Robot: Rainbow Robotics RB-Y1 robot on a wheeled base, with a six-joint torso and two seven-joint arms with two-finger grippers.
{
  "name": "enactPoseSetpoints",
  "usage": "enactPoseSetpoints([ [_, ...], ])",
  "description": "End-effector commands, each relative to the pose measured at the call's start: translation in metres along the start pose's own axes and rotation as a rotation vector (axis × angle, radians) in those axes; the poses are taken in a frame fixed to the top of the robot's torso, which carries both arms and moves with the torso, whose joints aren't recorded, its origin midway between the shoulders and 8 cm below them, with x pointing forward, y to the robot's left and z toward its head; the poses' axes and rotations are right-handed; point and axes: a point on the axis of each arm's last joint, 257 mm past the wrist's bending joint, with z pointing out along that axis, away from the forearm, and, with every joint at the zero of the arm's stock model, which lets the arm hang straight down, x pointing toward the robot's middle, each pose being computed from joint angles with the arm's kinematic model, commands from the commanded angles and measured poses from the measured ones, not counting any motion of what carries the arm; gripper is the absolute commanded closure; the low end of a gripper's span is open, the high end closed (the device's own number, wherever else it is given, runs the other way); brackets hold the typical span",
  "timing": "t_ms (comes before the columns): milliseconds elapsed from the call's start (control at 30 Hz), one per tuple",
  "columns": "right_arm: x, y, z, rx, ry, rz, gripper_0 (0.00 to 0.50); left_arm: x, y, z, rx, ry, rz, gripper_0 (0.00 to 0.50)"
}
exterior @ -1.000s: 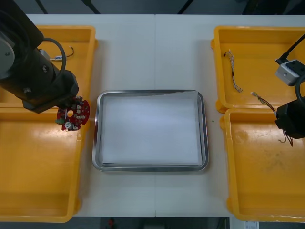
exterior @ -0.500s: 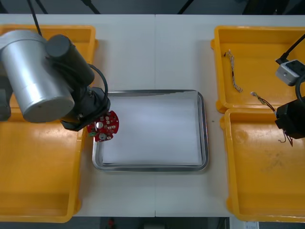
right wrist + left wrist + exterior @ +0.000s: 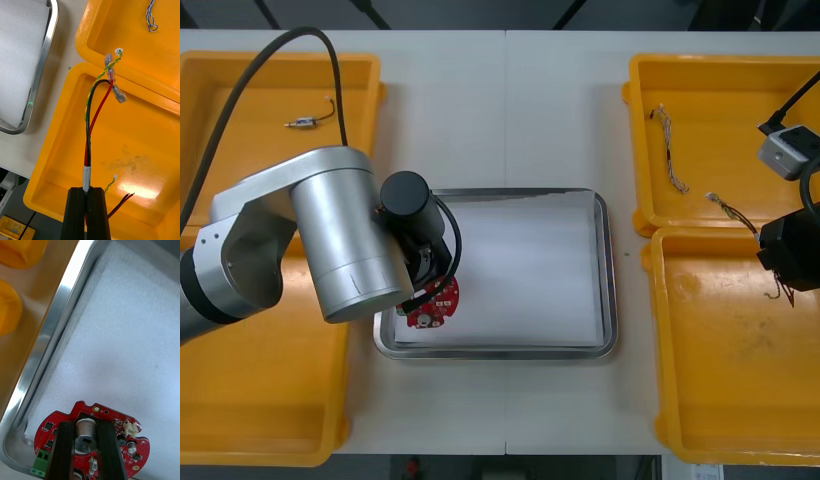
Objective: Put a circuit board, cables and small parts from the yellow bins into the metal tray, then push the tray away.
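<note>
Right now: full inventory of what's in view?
table: one, light, under everything
yellow bins: four, yellow, two at each side
metal tray: one, white inside, between the bins
circuit board: one, red, over tray's near-left corner
twisted cable: one, blue and white, far right bin
small metal part: one, silver, far left bin
cable bundle: one, red, black, yellow-green, over near right bin
left gripper: black, shut on circuit board
right gripper: black, shut on cable bundle

Front cam: high overhead, facing steeply down at table (image 3: 510, 100). L wrist cam: v. close over metal tray (image 3: 52, 333) corner. R wrist cam: higher, over yellow bins (image 3: 131, 131). Shared by all three: tray rim.
</note>
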Motion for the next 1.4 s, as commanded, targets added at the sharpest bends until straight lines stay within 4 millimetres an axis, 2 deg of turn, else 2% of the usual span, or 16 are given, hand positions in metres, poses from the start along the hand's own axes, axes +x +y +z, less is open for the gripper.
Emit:
enactPoseSetpoints([
  [33, -0.006, -0.006, -0.012, 0.048, -0.019, -0.068, 0.500, 0.004, -0.022, -0.002, 0.027, -0.023, 0.001, 0.500],
  [300, -0.006, -0.006, -0.012, 0.048, -0.019, -0.068, 0.500, 0.007, -0.029, 0.023, 0.019, -0.037, 0.004, 0.498],
  [867, -0.006, -0.006, -0.012, 0.048, -0.019, -0.068, 0.500, 0.020, -0.021, 0.030, -0.009, -0.015, 0.030, 0.497],
  [1067, -0.006, -0.006, -0.012, 0.048, -0.019, -0.068, 0.500, 0.018, -0.019, 0.030, -0.015, -0.018, 0.032, 0.401],
  [1133, -0.006, -0.006, -0.012, 0.048, -0.019, -0.068, 0.500, 0.017, -0.018, 0.030, -0.017, -0.020, 0.034, 0.309],
  [1233, -0.006, -0.006, -0.012, 0.048, -0.019, -0.068, 0.500, 0.013, -0.017, 0.030, -0.017, -0.029, 0.038, 0.220],
  [1333, -0.006, -0.006, -0.012, 0.048, -0.019, -0.068, 0.500, 0.008, -0.018, 0.028, -0.014, -0.041, 0.040, 0.180],
  [1400, -0.006, -0.006, -0.012, 0.048, -0.019, -0.068, 0.500, 0.003, -0.019, 0.026, -0.008, -0.047, 0.036, 0.170],
])
